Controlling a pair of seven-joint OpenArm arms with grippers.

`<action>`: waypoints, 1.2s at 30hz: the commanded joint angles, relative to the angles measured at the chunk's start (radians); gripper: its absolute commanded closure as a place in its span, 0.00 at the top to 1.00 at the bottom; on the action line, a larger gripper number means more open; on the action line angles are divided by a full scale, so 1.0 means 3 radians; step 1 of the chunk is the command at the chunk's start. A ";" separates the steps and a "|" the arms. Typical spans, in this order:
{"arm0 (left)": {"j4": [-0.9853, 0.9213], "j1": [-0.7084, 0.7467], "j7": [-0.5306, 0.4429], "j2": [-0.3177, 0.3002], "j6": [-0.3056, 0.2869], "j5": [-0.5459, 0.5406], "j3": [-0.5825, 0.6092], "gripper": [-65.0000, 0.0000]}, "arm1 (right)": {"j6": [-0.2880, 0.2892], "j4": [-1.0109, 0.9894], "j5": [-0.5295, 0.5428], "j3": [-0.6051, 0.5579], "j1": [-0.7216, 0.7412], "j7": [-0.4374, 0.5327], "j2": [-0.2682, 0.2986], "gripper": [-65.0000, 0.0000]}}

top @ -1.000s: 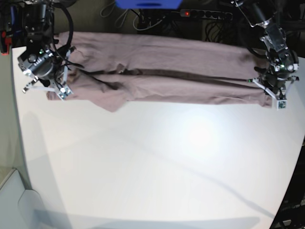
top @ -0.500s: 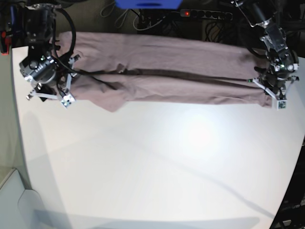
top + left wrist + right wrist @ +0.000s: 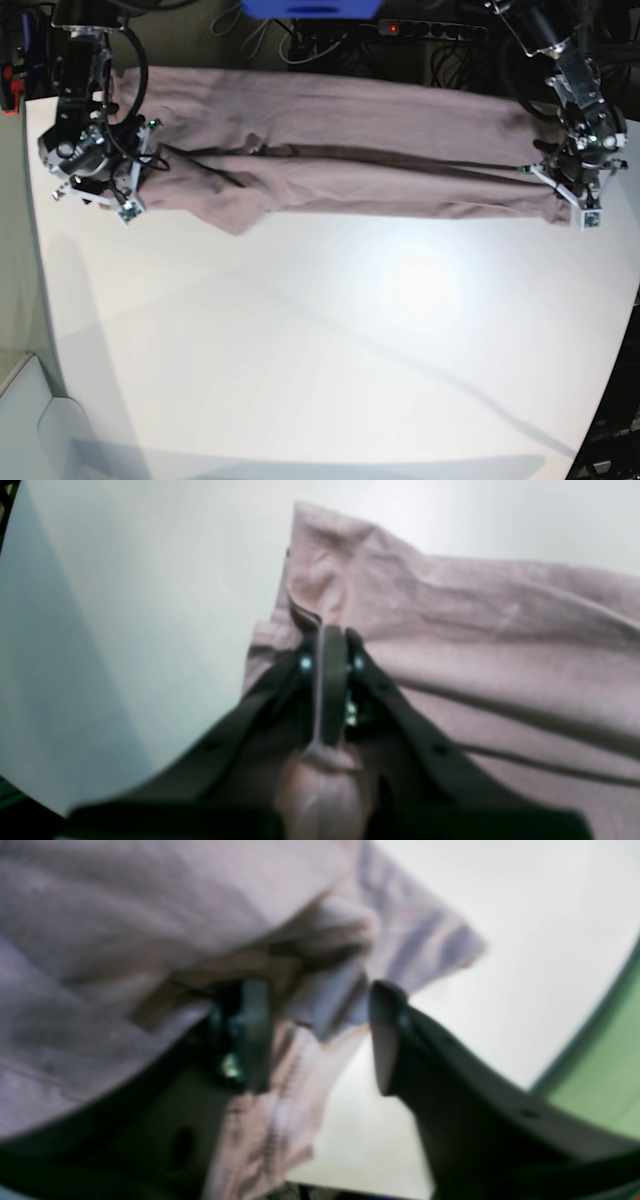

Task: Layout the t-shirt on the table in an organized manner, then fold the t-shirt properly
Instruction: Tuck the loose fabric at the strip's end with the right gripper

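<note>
The dusty-pink t-shirt (image 3: 350,150) lies as a long folded band across the far part of the white table (image 3: 350,350). At its right end, my left gripper (image 3: 577,205) is shut on the t-shirt. The left wrist view shows that gripper (image 3: 330,640) pinching a thin ridge of t-shirt (image 3: 475,645) cloth. At the band's left end is my right gripper (image 3: 98,195). In the right wrist view the right gripper (image 3: 320,1035) is open. Its fingers (image 3: 252,1035) stand apart, with a loose t-shirt (image 3: 150,905) edge hanging between them.
A power strip with a red light (image 3: 420,28), a blue object (image 3: 310,8) and dark cables sit behind the table's far edge. The table's rounded left edge (image 3: 575,1050) runs close to my right gripper, with a green floor (image 3: 605,1065) beyond it.
My right gripper has opened and let go of the shirt's left end, moving slightly down. The left gripper and the shirt's right end have not moved.
</note>
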 commanded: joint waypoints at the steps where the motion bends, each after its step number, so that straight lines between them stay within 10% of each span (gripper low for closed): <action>1: 0.0037 -0.0003 0.0044 -0.0034 0.0014 0.0035 -0.0002 0.00 | -0.0013 0.0018 -0.0005 0.0015 0.0028 0.0036 0.0032 0.31; 5: 0.0037 -0.0003 0.0044 -0.0034 0.0014 0.0035 -0.0002 0.00 | -0.0013 0.0033 -0.0020 0.0015 0.0022 0.0010 0.0027 0.00; 21: 0.0037 0.0002 0.0044 -0.0034 0.0014 0.0035 -0.0008 0.00 | -0.0013 0.0908 -0.0020 0.0112 -0.0177 -0.0731 0.0124 0.00; 36: 0.0037 -0.0009 0.0044 -0.0034 0.0014 0.0035 -0.0008 0.00 | -0.0013 0.0314 -0.0020 0.0076 -0.0361 -0.0322 0.0002 0.07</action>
